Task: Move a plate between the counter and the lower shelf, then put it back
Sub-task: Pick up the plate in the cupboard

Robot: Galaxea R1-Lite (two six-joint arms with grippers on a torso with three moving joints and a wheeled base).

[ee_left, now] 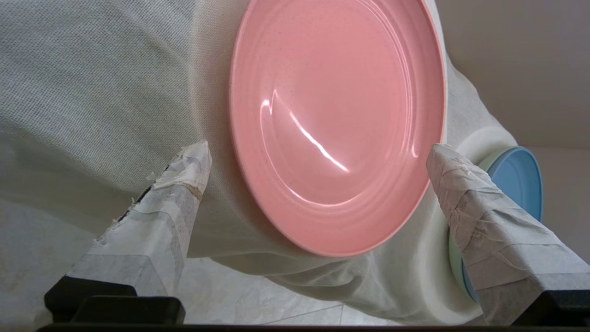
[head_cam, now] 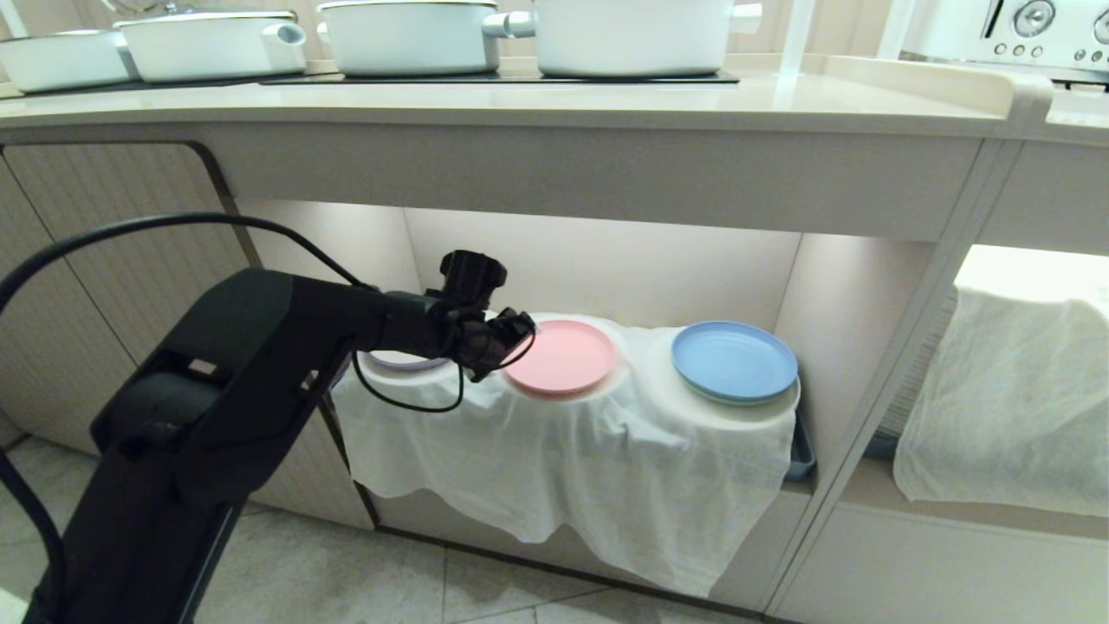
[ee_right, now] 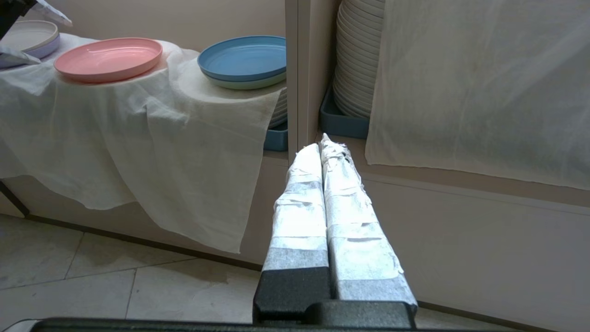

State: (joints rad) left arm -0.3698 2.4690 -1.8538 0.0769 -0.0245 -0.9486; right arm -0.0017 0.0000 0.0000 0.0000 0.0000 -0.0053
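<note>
We found the round pastel-pink plastic plate (head_cam: 560,356) on the lit lower shelf's (head_cam: 606,260) middle cloth mound; left hand (ee_left: 318,166) gaped wide beside it, right hand (ee_right: 322,152) pinched closed.

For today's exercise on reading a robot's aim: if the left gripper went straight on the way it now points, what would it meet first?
Most likely the pink plate on the cloth-covered shelf. The left gripper is open, its fingers either side of the plate's near rim, though the gap left is hard to judge.
</note>
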